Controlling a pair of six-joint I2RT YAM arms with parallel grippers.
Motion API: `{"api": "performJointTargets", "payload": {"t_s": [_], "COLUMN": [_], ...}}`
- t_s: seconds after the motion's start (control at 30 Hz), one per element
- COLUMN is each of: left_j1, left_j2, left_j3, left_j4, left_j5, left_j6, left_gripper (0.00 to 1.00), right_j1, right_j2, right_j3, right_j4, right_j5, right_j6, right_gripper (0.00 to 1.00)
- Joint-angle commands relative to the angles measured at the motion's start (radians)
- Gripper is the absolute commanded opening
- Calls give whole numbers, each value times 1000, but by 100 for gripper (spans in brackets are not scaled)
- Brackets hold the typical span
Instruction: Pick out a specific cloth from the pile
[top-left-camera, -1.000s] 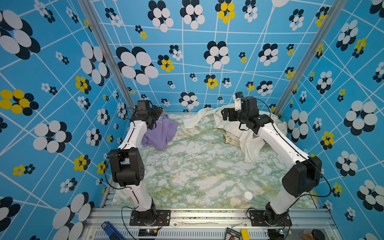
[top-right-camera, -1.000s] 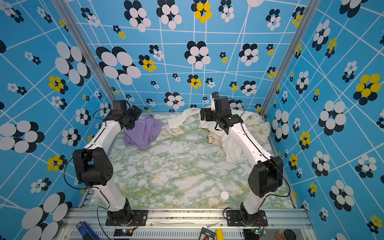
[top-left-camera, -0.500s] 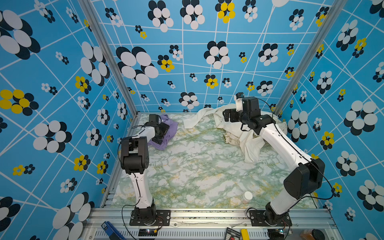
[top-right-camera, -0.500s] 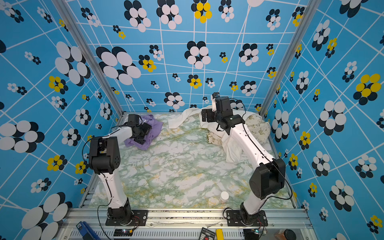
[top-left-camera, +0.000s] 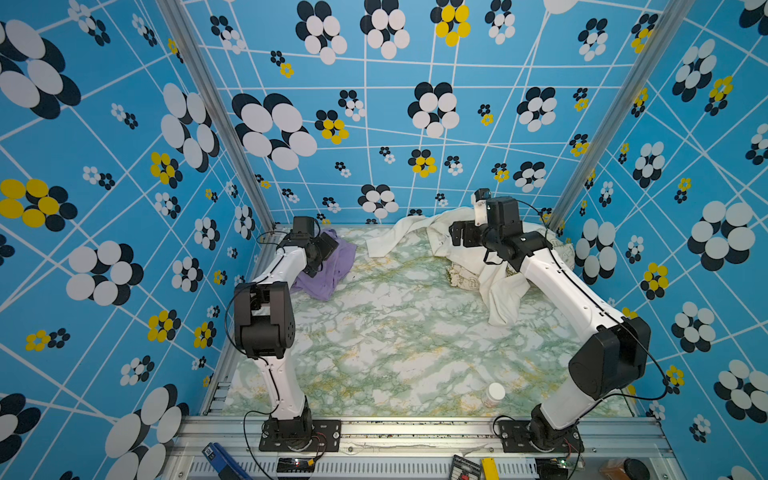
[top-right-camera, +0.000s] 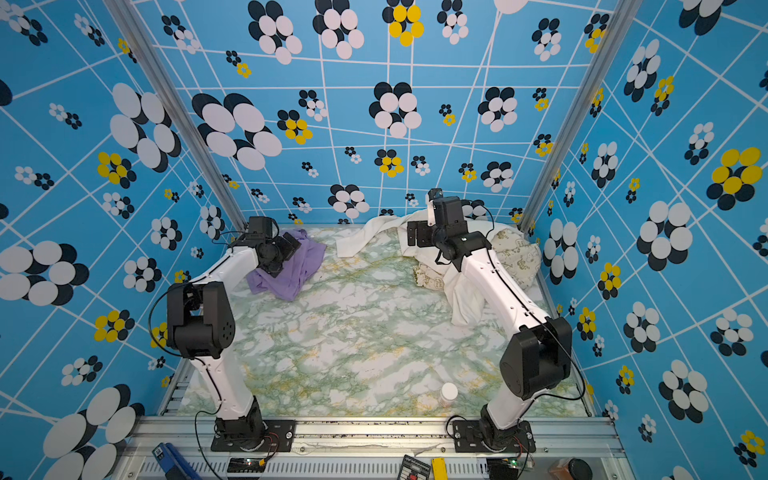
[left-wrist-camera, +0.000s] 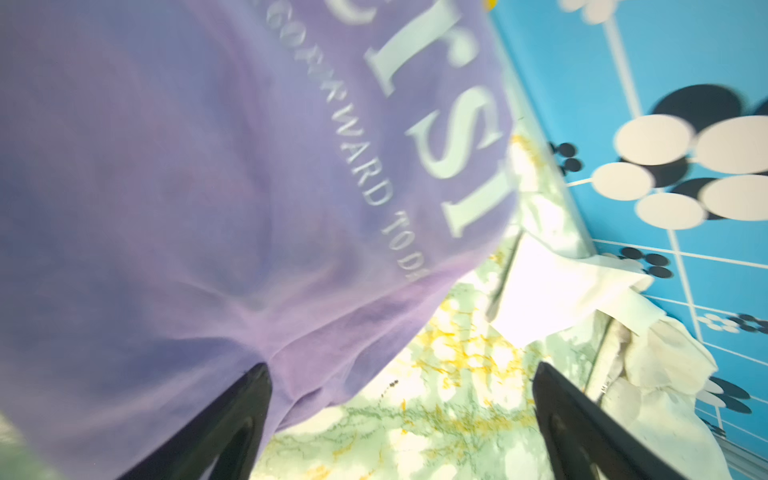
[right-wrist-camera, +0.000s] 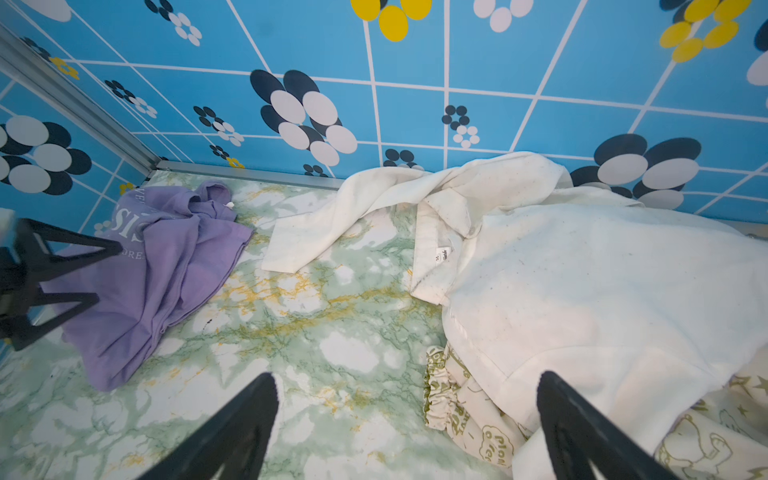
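The purple cloth (top-left-camera: 332, 272) (top-right-camera: 301, 270) lies crumpled by the back left corner, apart from the pile, its white lettering showing (left-wrist-camera: 449, 137) (right-wrist-camera: 166, 266). My left gripper (top-left-camera: 328, 249) (top-right-camera: 291, 249) (left-wrist-camera: 399, 386) (right-wrist-camera: 109, 273) hangs open close over its near edge; one finger overlaps the fabric and bare table shows between the jaws. The pile sits at the back right: a cream-white cloth (top-left-camera: 498, 291) (top-right-camera: 465, 295) (right-wrist-camera: 582, 291) over a beige cartoon-printed cloth (top-left-camera: 461, 279) (top-right-camera: 517, 253) (right-wrist-camera: 465, 415). My right gripper (top-left-camera: 459, 239) (top-right-camera: 415, 239) (right-wrist-camera: 409, 382) is open above the pile's left edge, holding nothing.
A small white-capped bottle (top-left-camera: 494, 392) (top-right-camera: 448, 392) stands near the front right of the marbled table (top-left-camera: 395, 345). Blue flowered walls close in the left, back and right sides. An aluminium rail (top-left-camera: 415, 428) runs along the front.
The left gripper dipped low onto the purple cloth half a second ago and has since lifted a little, staying open. The right arm has hardly moved.
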Motion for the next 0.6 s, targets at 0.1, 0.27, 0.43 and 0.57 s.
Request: {"api": "performJointTargets", "payload": {"t_s": [0.1,0.27,0.43,0.57], "left_j1": [-23,-25,-25,-27], "left_j2": [-287,-476,-587,-624], "left_j3": [-100,-384,-649,-822], "left_j4": [132,352,544,706], "left_j5": [-198,-291,-343,-371], "left_j6": [310,431,509,560], "left_gripper": [99,99,99,99], "right_j1": [-79,-167,-216,-268], "right_j2": [-79,-171,-251,-281], "right_j3": [-141,-341,-547,-687], "right_j4": [93,229,354,449], "right_j5": [-8,-9,55,114], "right_j6": [78,153,136,86], "right_gripper": [99,99,99,99]}}
